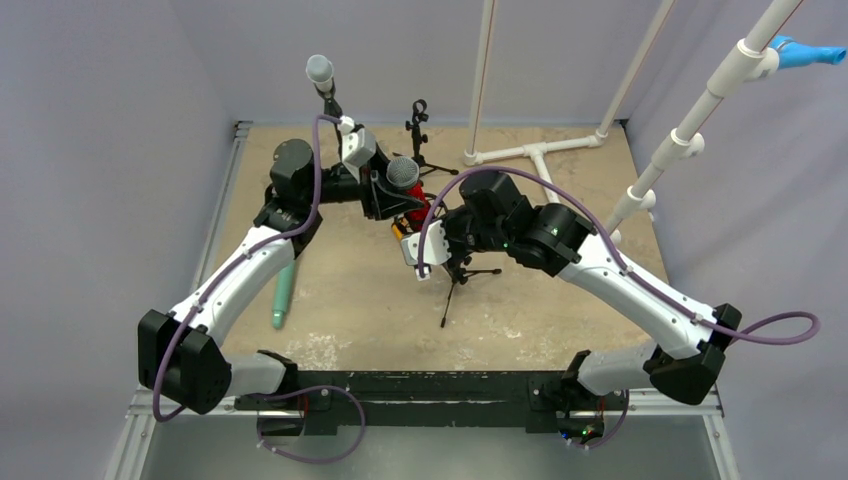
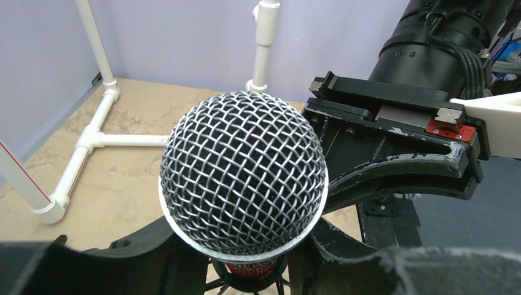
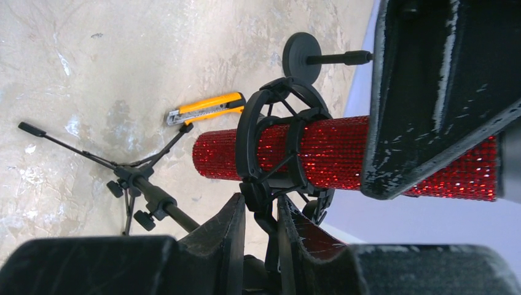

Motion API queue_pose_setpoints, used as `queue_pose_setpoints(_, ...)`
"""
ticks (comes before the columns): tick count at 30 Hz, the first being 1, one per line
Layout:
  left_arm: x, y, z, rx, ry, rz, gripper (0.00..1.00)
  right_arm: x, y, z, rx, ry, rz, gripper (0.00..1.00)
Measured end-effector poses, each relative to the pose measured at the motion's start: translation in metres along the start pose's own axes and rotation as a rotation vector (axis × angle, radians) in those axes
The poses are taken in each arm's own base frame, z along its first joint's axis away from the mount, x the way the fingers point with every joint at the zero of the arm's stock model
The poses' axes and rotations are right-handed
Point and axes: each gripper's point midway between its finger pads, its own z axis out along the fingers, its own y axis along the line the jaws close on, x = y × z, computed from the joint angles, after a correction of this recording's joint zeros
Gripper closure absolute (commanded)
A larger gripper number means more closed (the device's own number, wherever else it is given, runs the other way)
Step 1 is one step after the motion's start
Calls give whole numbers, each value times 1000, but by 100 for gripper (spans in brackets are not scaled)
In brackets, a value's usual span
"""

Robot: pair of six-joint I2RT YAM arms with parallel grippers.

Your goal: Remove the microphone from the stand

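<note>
The microphone has a silver mesh head (image 2: 242,178) and a red glitter body (image 3: 332,157). It lies in the black clip (image 3: 276,132) of the small tripod stand (image 1: 458,280). My left gripper (image 2: 249,261) is shut on the red body just under the head, seen at table centre in the top view (image 1: 395,200). My right gripper (image 3: 261,206) is shut on the stand's neck right below the clip, its fingers (image 3: 233,227) pressing from both sides; it sits right of the microphone (image 1: 447,245). The stand's pole (image 3: 153,200) runs down to its legs.
A yellow utility knife (image 3: 206,107) lies on the table under the microphone. A second microphone (image 1: 319,70) on its stand and an empty stand (image 1: 418,120) are at the back. A white pipe frame (image 1: 535,152) stands back right. A teal tool (image 1: 283,290) lies left.
</note>
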Motion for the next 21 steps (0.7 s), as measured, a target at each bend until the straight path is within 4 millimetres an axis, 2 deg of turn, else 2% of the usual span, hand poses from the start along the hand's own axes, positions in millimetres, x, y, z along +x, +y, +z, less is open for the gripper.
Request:
queue_pose_setpoints(15,-15,-1,-4,11,-28,-3,100,0,0,1,21,-9,-3,100)
queue_pose_setpoints(21,-40,-3,-8,3,-21,21,100,0,0,1,23,-10,-3,100)
